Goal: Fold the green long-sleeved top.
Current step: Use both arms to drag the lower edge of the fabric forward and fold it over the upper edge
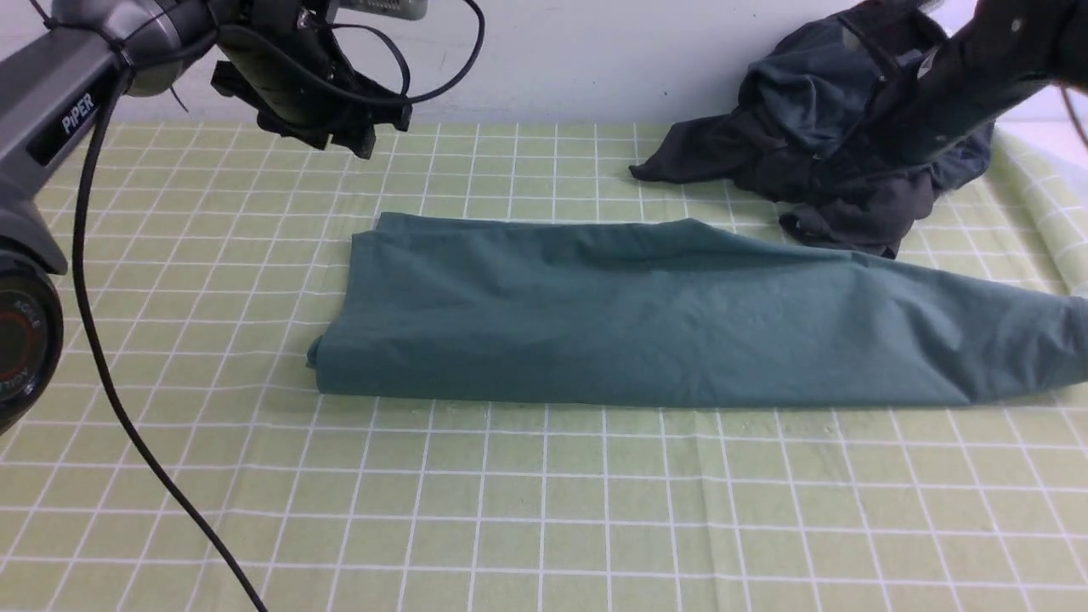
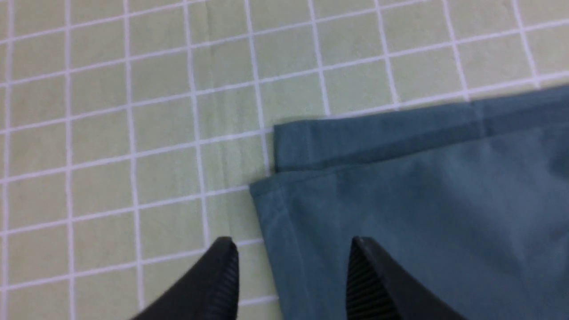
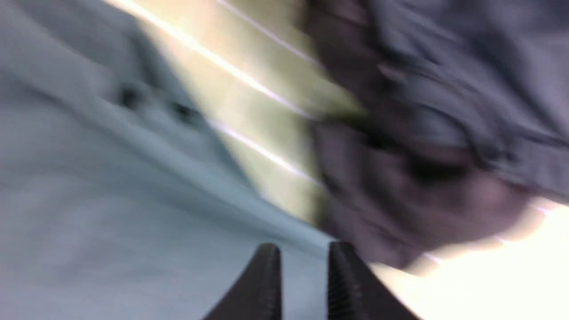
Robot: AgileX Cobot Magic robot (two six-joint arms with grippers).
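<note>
The green long-sleeved top (image 1: 663,323) lies folded into a long band across the middle of the table, its right end reaching the picture's edge. My left gripper (image 1: 353,136) hangs well above the table, behind the top's left end. In the left wrist view the left gripper (image 2: 291,242) is open over the top's layered corner (image 2: 400,200), with nothing between its fingers. My right arm (image 1: 969,68) is raised at the far right, over the dark clothes. In the blurred right wrist view the right gripper (image 3: 302,246) shows a narrow empty gap, above the top's edge (image 3: 133,213).
A heap of dark charcoal and blackish garments (image 1: 833,144) sits at the back right, touching the top's far edge; it also shows in the right wrist view as the dark garments (image 3: 435,133). The green checked tablecloth (image 1: 544,510) covers the table. A black cable (image 1: 110,374) hangs at the left.
</note>
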